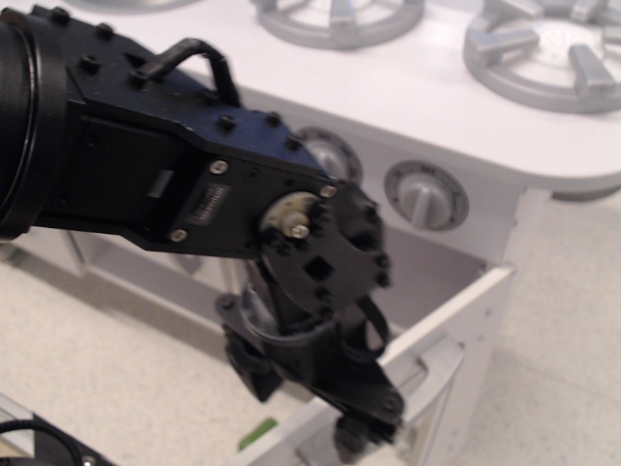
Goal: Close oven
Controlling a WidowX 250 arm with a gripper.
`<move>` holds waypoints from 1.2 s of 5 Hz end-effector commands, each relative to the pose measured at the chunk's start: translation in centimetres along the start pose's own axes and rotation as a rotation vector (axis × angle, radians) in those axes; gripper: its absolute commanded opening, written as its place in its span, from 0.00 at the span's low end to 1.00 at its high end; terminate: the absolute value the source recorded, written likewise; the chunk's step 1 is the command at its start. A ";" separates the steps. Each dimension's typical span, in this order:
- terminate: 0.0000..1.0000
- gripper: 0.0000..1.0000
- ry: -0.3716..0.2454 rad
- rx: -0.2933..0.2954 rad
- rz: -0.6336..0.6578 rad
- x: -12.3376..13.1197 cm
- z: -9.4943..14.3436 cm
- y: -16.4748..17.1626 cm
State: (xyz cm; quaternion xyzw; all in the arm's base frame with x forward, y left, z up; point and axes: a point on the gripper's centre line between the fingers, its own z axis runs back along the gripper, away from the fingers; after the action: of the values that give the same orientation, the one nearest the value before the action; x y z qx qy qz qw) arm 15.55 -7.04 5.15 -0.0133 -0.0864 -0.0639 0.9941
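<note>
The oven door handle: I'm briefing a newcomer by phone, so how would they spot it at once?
Start at the white stove top with its grey burner rings, and drop past the round knobs to the oven door hanging open. The handle is the wide silver-grey bar on its outer face, beside the black gripper; the knobs are round.

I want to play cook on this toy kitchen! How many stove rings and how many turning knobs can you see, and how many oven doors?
Stove rings: 2, one in the middle and one at the right
Turning knobs: 2, one partly hidden behind the arm and one in plain view
Oven doors: 1, hanging open
Total: 5
</note>
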 end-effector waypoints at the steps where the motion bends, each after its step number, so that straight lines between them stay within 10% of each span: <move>1: 0.00 1.00 -0.045 0.067 -0.136 0.6 -2.3 2.8; 3: 0.00 1.00 0.013 0.025 -0.164 -0.1 -3.9 3.4; 6: 0.00 1.00 -0.021 0.179 -0.053 3.8 -1.5 7.7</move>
State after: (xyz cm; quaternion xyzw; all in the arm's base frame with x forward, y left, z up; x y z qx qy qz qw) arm 19.74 -0.02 3.49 0.0760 -0.0814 -0.0789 0.9906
